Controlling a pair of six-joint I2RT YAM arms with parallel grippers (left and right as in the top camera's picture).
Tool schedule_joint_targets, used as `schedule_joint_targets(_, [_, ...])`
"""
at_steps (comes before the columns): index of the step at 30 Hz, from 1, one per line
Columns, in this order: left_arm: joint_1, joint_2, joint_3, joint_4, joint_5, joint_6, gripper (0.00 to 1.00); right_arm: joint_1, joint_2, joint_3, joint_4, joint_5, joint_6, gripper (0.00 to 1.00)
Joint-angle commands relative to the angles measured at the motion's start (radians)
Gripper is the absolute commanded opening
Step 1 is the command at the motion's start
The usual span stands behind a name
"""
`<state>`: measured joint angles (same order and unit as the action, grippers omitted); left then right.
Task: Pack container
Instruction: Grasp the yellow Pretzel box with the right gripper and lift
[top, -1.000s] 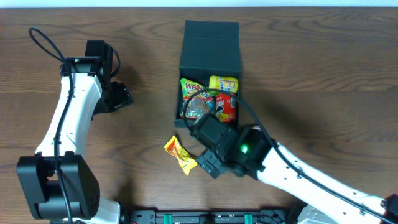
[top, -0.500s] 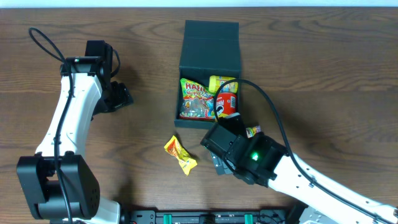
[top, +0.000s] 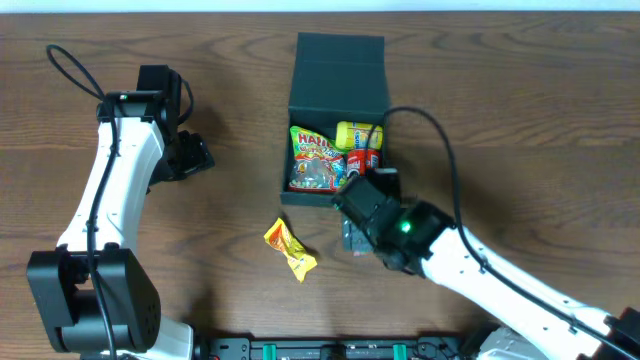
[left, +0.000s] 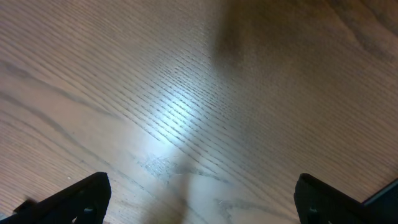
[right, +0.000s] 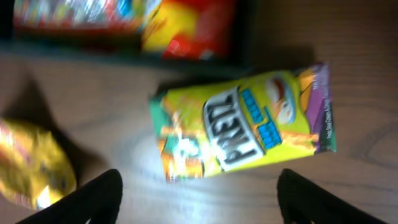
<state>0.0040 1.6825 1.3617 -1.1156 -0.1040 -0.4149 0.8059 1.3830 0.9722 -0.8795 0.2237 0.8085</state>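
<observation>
The container (top: 336, 75) was placed at the far middle of the desk (top: 520, 110), lid folded back, snack packets (top: 318, 162) inside. The right tool (right: 200, 200) was held open above a yellow packet (right: 245, 127) lying just beside it. The left tool (left: 202, 200) was opened wide, nothing gripped.

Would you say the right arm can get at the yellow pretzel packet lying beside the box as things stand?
Probably yes: the right gripper hangs open above the pretzel packet, which lies flat on the table outside the container, with nothing over it.
</observation>
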Motion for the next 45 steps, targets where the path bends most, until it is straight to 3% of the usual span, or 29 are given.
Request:
schedule_joint_targets(1, [0.003, 0.004, -0.004, -0.002, 0.000, -0.004, 0.95, -0.041, 0.000, -0.002, 0.027, 0.011, 0.070, 0.76])
schedule_joint_targets(3, [0.003, 0.004, -0.004, -0.002, 0.000, -0.004, 0.95, -0.056, 0.003, -0.002, 0.046, 0.011, 0.070, 0.73])
schedule_joint_targets(9, [0.003, 0.005, -0.004, -0.002, 0.000, -0.004, 0.95, -0.106, 0.017, -0.002, 0.069, 0.012, 0.070, 0.50])
schedule_joint_targets(25, [0.003, 0.005, -0.005, -0.002, 0.000, -0.004, 0.95, -0.188, 0.150, -0.002, 0.180, 0.004, 0.012, 0.39])
schedule_joint_targets(30, [0.003, 0.004, -0.004, -0.002, 0.000, -0.004, 0.95, -0.214, 0.155, -0.002, 0.180, 0.004, -0.003, 0.19])
schedule_joint_targets(45, [0.003, 0.005, -0.004, -0.002, 0.001, -0.004, 0.95, -0.244, 0.244, -0.002, 0.281, -0.083, -0.047, 0.17])
